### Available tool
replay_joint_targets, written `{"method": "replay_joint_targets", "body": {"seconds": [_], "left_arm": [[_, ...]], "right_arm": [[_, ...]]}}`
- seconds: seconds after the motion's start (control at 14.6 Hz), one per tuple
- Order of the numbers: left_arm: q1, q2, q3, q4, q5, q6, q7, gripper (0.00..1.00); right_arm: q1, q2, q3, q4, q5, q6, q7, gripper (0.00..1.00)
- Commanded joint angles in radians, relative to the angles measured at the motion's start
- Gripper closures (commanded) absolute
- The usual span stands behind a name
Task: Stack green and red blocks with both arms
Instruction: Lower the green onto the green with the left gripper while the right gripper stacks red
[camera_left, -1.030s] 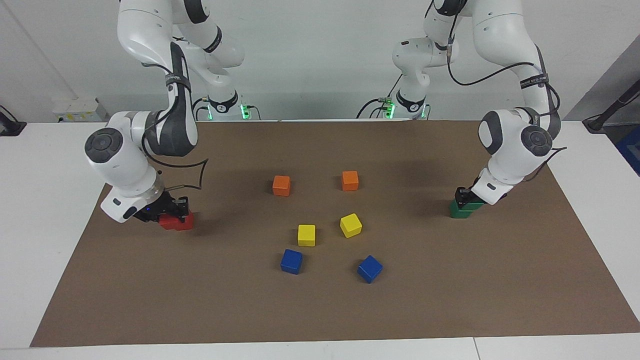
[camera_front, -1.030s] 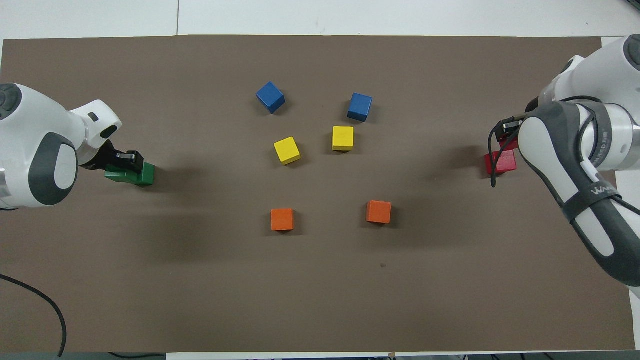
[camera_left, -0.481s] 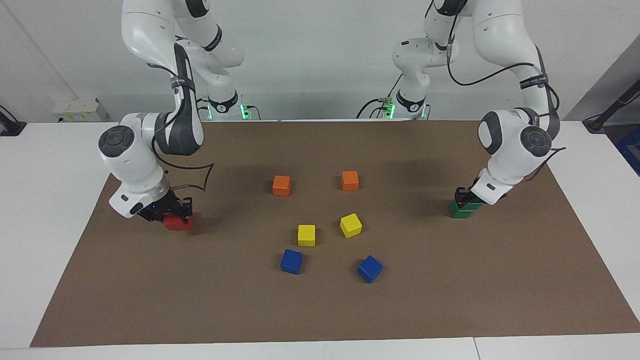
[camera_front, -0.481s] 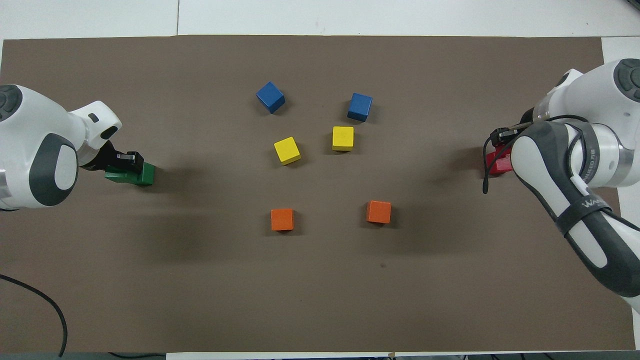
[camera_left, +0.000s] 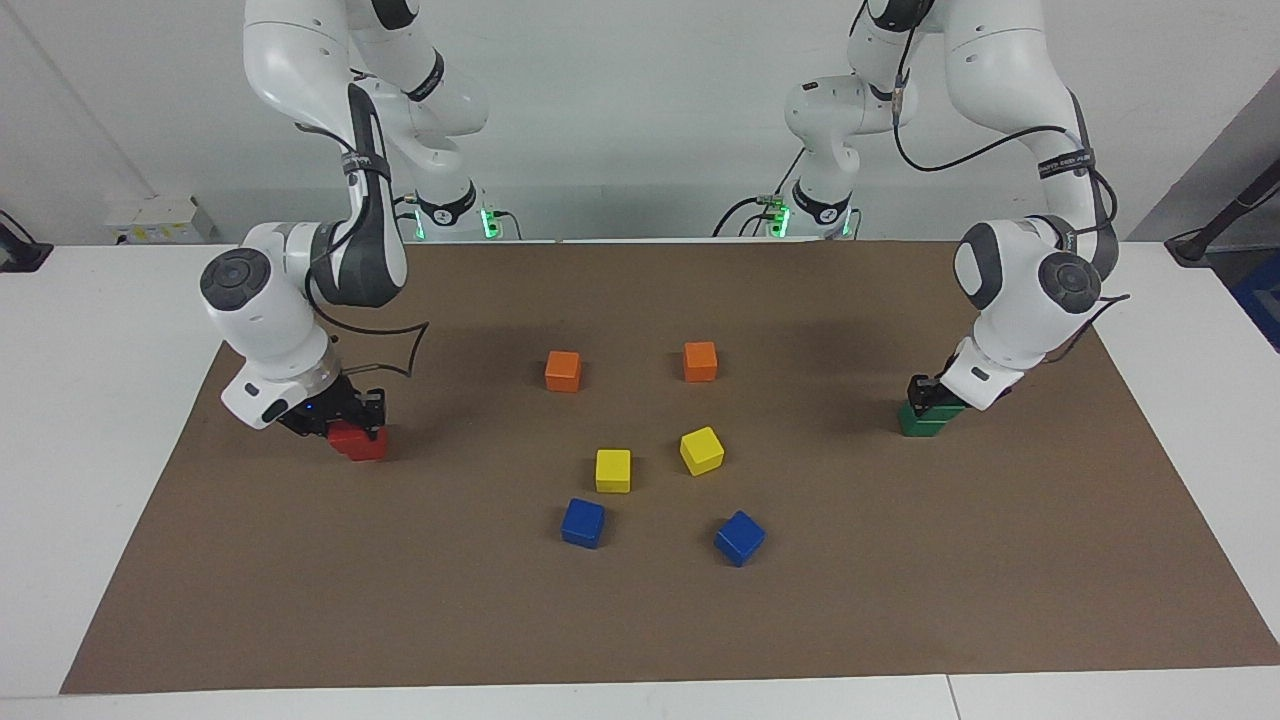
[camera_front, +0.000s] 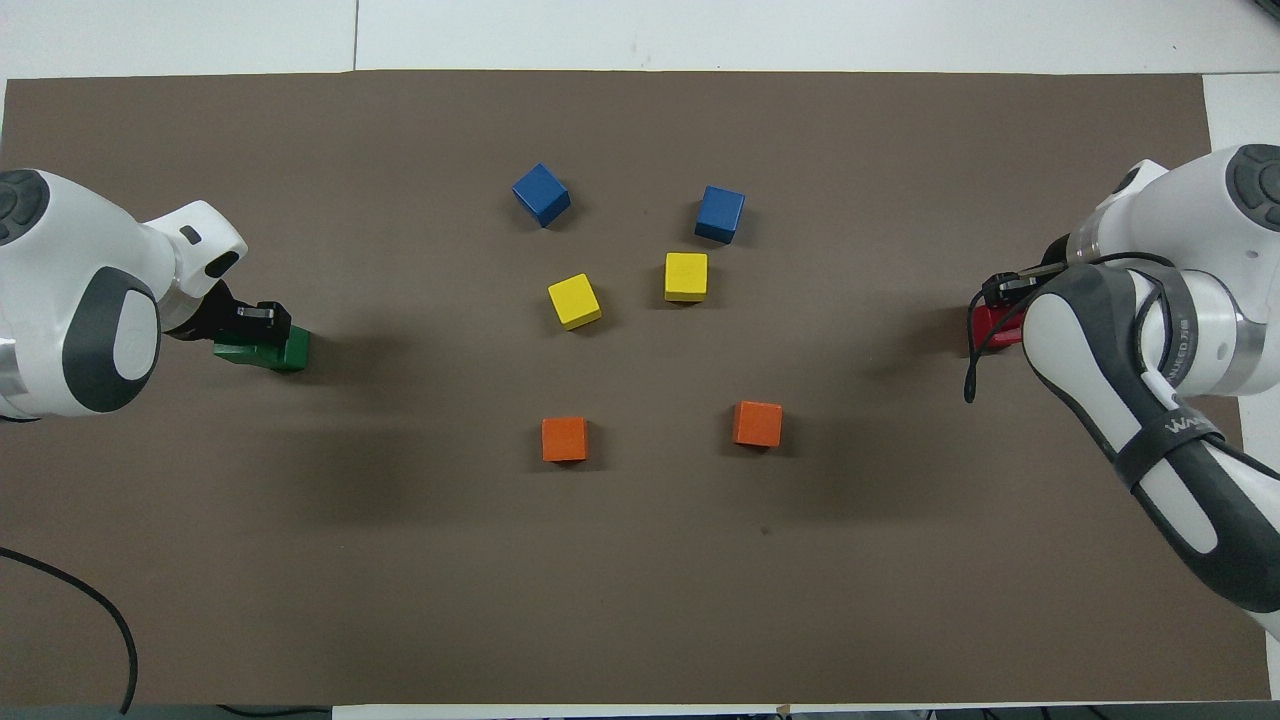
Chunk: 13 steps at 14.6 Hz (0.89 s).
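Observation:
Two red blocks lie at the right arm's end of the brown mat. My right gripper (camera_left: 350, 418) is shut on the upper red block (camera_left: 344, 434), which rests partly on the lower red block (camera_left: 372, 449). In the overhead view the right gripper (camera_front: 1003, 293) and arm hide most of the red blocks (camera_front: 988, 326). At the left arm's end, my left gripper (camera_left: 928, 392) is shut on the upper green block (camera_left: 950, 408), set on the lower green block (camera_left: 916, 424). In the overhead view the left gripper (camera_front: 260, 322) is over the green blocks (camera_front: 290, 351).
Two orange cubes (camera_left: 563, 370) (camera_left: 700, 361), two yellow cubes (camera_left: 613, 470) (camera_left: 701, 450) and two blue cubes (camera_left: 582, 522) (camera_left: 739, 537) lie loose in the middle of the mat (camera_left: 640, 620). White table borders the mat.
The right arm has moved a little toward the middle and down with its red block. The left arm has barely moved.

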<state>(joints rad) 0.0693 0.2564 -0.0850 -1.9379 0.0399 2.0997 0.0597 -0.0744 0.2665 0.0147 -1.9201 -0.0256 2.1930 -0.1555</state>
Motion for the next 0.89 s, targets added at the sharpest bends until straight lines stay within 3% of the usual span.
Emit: {"method": "replay_joint_targets", "body": {"seconds": [0.0,0.27,0.34,0.41,0.48,0.82], "left_arm": [[-0.005,-0.019,0.001,-0.047,-0.012,0.033,-0.012,1.0],[-0.006,-0.019,0.001,-0.049,-0.012,0.036,-0.026,0.99],[-0.006,-0.019,0.001,-0.049,-0.012,0.04,-0.026,0.79],[-0.006,-0.019,0.001,-0.05,-0.012,0.046,-0.027,0.46],[-0.006,-0.019,0.001,-0.053,-0.012,0.048,-0.029,0.0],[-0.006,-0.02,0.001,-0.058,-0.012,0.054,-0.029,0.0]], "right_arm": [[-0.024,-0.039,0.01,-0.059,0.007,0.045,0.014,1.0],[-0.03,-0.041,0.011,-0.062,0.009,0.047,0.022,1.0],[-0.03,-0.041,0.01,-0.062,0.009,0.047,0.024,1.0],[-0.03,-0.041,0.011,-0.062,0.009,0.047,0.03,1.0],[-0.03,-0.042,0.011,-0.062,0.009,0.047,0.039,1.0],[-0.028,-0.056,0.011,-0.106,0.009,0.088,0.045,1.0]]}}
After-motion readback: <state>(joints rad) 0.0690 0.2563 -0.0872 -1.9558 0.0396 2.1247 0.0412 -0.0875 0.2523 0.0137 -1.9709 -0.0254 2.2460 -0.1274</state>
